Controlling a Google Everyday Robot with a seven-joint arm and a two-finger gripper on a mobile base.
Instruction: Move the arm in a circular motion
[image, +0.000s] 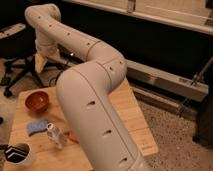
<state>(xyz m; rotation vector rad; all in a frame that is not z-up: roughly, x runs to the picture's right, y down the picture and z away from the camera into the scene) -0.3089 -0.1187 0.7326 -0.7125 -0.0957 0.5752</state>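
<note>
One arm (95, 95) bent over the table (131, 116), gripper (40, 62) hung above the red bowl (37, 100), fingers spread open.

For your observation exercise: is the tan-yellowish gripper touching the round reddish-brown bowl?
No: the tan-yellowish gripper hangs above the table's far left corner, apart from the round reddish-brown bowl on the wooden table.
</note>
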